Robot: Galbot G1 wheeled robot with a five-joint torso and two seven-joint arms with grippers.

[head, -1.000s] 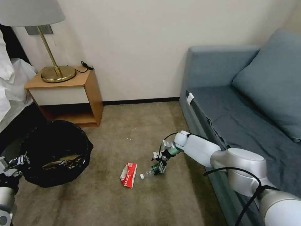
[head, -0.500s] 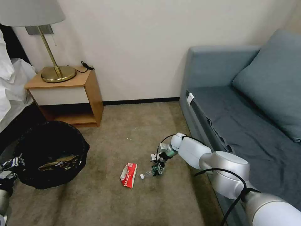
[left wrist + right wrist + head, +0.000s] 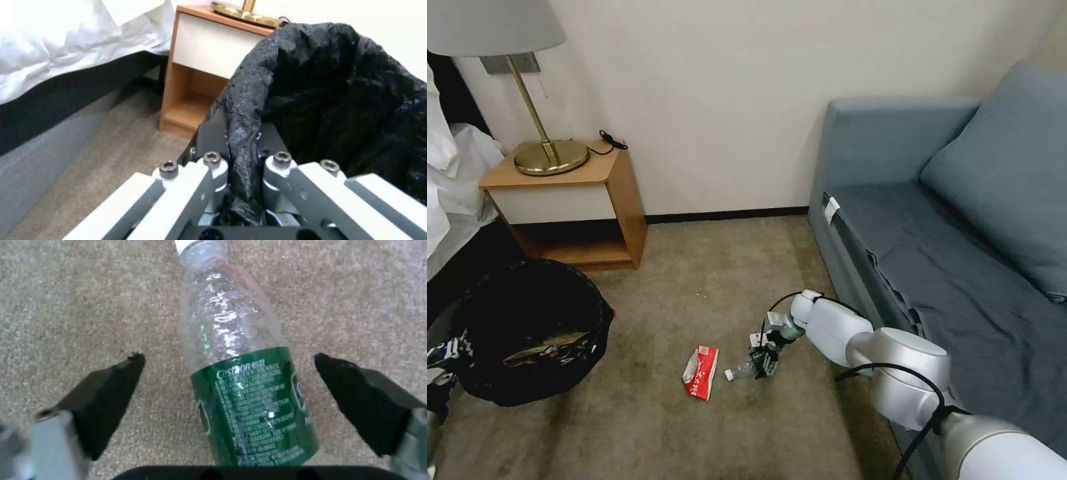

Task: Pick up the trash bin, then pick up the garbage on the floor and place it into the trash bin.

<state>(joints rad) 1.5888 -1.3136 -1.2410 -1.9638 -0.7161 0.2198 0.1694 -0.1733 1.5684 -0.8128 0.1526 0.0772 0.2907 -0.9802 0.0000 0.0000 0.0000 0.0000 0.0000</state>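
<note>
My right gripper (image 3: 229, 386) is down on the carpet, fingers (image 3: 106, 390) spread wide either side of the bottle (image 3: 245, 386), which lies flat between them, green label nearest my palm. Risk here: it's round and slick, so an off-centre squeeze could roll it or squirt it out. The red-and-white packet (image 3: 701, 371) lies just beyond the bottle's cap. My left gripper (image 3: 242, 166) is clamped on the bag-lined rim of the trash bin (image 3: 527, 330), well away; gold-brown wrapper (image 3: 544, 348) sits inside.
</note>
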